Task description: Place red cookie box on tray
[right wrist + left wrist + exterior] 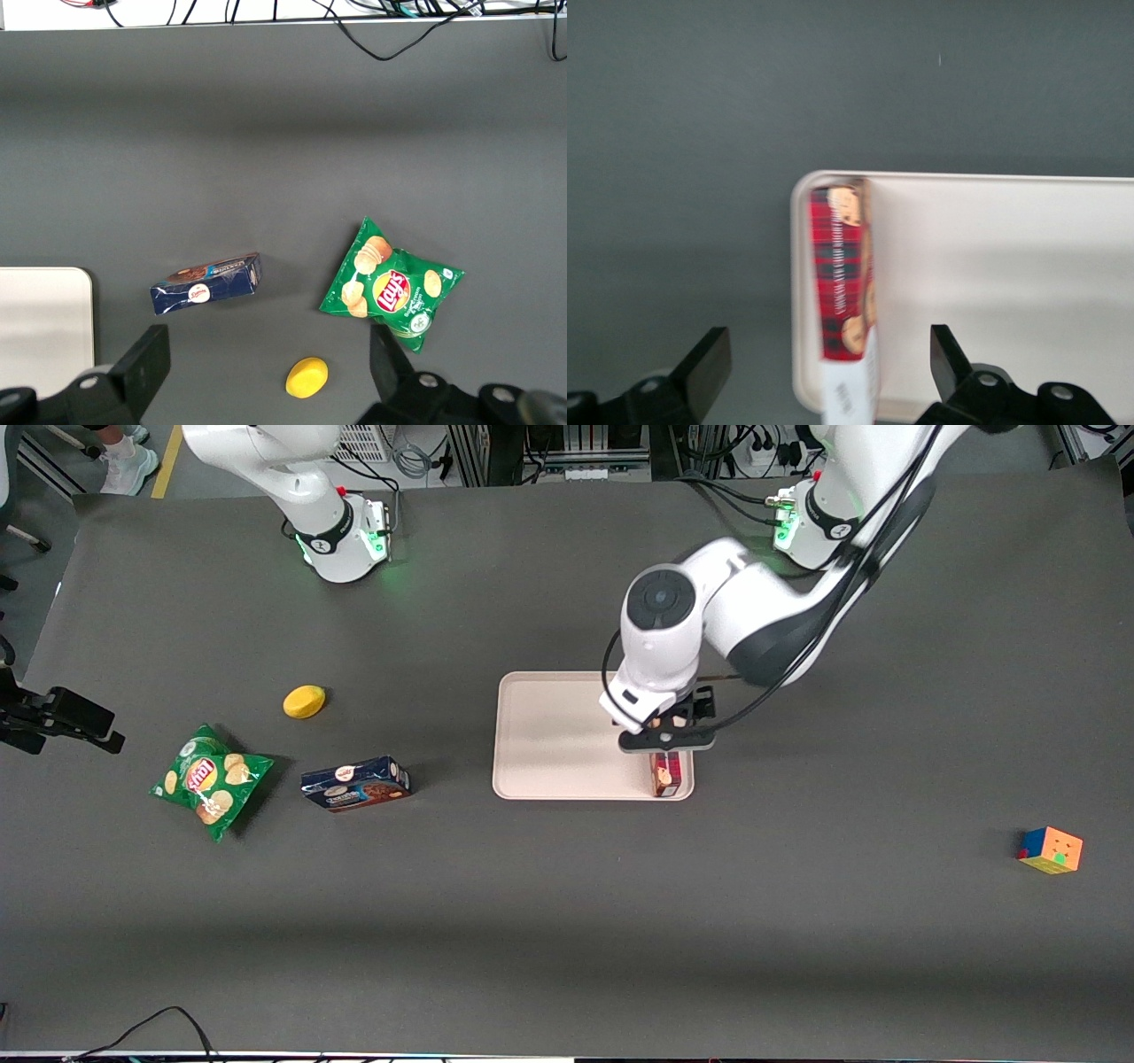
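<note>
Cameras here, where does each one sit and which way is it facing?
Front view: high above the table, looking down at both arms, the tray and the gripper over it.
Left wrist view: on the working arm, looking past open fingers at the red cookie box on the tray.
Right wrist view: on the parked arm, showing the chips bag, shared with the front view.

Lay's logo readable on green chip bag (391, 289), red-and-yellow roundel with white script; same bag in front view (209, 779). Dark-blue cookie box (205, 284) has small round badge, text unreadable. Red cookie box (843, 283) white panel print blurred, unreadable. Hand (824, 372) carries no markings
</note>
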Controlling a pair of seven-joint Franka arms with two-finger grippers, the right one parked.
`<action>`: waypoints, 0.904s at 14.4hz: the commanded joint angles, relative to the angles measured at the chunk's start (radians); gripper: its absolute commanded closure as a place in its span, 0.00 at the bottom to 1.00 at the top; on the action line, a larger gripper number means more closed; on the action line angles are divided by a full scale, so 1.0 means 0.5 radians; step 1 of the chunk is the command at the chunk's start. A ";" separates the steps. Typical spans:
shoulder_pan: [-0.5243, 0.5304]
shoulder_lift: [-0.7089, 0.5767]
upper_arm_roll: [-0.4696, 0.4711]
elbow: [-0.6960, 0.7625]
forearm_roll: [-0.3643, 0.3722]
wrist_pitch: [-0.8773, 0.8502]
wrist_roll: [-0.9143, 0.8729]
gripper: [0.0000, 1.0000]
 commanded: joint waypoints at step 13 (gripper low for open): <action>-0.293 -0.977 1.452 -0.239 -0.653 -0.154 1.415 0.00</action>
